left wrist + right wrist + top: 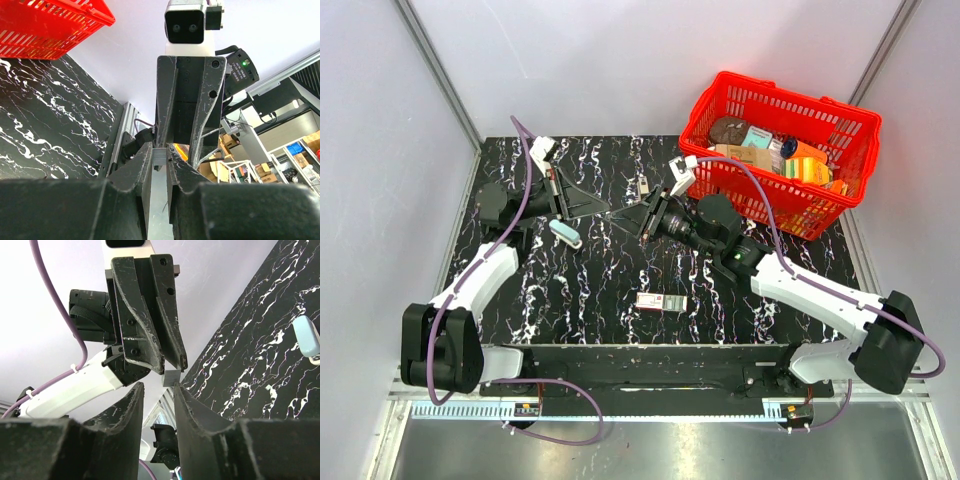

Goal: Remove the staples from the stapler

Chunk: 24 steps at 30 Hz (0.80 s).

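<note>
The left pincer (159, 160) is clamped tight on a short grey staple strip (171, 376), held in the air above the black marbled surface (590, 290). The right pincer (158, 386) faces it tip to tip, its jaws partly open on either side of the strip's free end. The light-blue stapler (565, 232) lies on the surface just beside the left pincer, well apart from the red basket (850, 125).

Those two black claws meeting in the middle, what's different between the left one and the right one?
The left gripper is pinched shut on a small grey strip, likely staples; the right gripper grips nothing. The left gripper's fingers leave no gap beyond the strip, while the right gripper's fingers stand apart. Both are black, two-fingered, and point tip to tip above the table.
</note>
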Available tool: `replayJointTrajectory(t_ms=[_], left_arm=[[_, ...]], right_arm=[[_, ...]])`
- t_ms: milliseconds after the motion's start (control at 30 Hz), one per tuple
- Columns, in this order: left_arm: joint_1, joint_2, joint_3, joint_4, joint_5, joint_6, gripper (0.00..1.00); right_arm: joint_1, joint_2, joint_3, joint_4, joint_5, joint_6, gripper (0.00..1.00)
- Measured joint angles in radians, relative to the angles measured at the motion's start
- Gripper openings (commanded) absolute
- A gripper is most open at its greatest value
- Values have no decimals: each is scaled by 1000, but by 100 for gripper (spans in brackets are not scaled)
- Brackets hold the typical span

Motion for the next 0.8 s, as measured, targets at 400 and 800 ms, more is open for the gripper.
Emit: replayJointTrajectory(t_ms=[400,800], left_arm=[[3,-12,0,-26,-1,21,0],[4,-29,0,-118,0,94,8]], right_arm=[[-1,23,0,20,-4,8,19],[-1,16,-18,18,5,11,6]])
